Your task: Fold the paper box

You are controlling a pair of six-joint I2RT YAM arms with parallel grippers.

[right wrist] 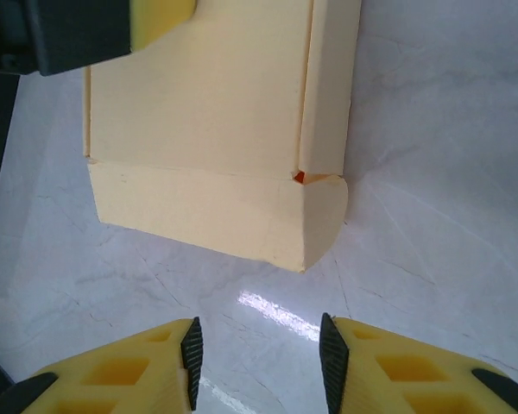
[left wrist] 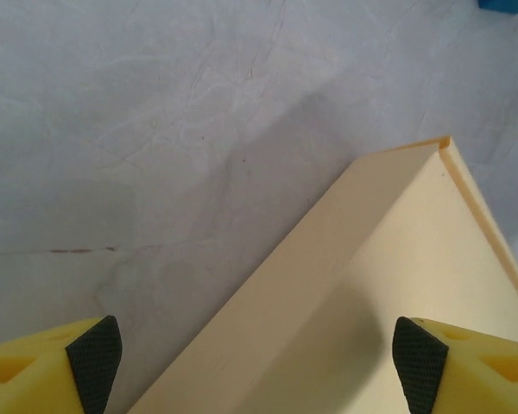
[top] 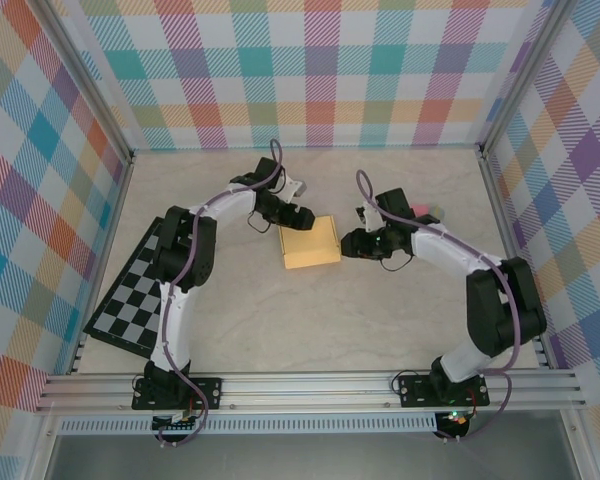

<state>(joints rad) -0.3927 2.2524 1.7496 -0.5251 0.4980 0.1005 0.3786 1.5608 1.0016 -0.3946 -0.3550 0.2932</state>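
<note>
Sitting near the middle of the pale marbled table (top: 310, 340), a little toward its far side, the paper box (top: 310, 243) lies flat as a low yellow-orange rectangle with its top panel folded down. In the right wrist view a narrow flap runs along the box's right edge, the near wall faces the camera, and a tiny orange gap shows at the near right corner where the panels meet.

The left gripper (top: 298, 215) hangs over the far left corner of the box. Its claw is spread wide: in the left wrist view one black pad (left wrist: 93, 358) sits above bare table and the other above the box's top panel, with nothing pinched between them. A box corner points away from that camera, and a scrap of something blue (left wrist: 508, 4) shows at the far edge.

The right gripper (top: 350, 243) is just beside the box's right side. Its yellow fingers (right wrist: 121, 379) stand partly apart, with bare table between them, and the box lies just ahead of the tips, apart from them.

A black-and-white checkered board (top: 130, 300) lies at the left edge of the table, partly under the left arm. A small pink object (top: 421, 210) sits on the far right, behind the right arm.
</note>
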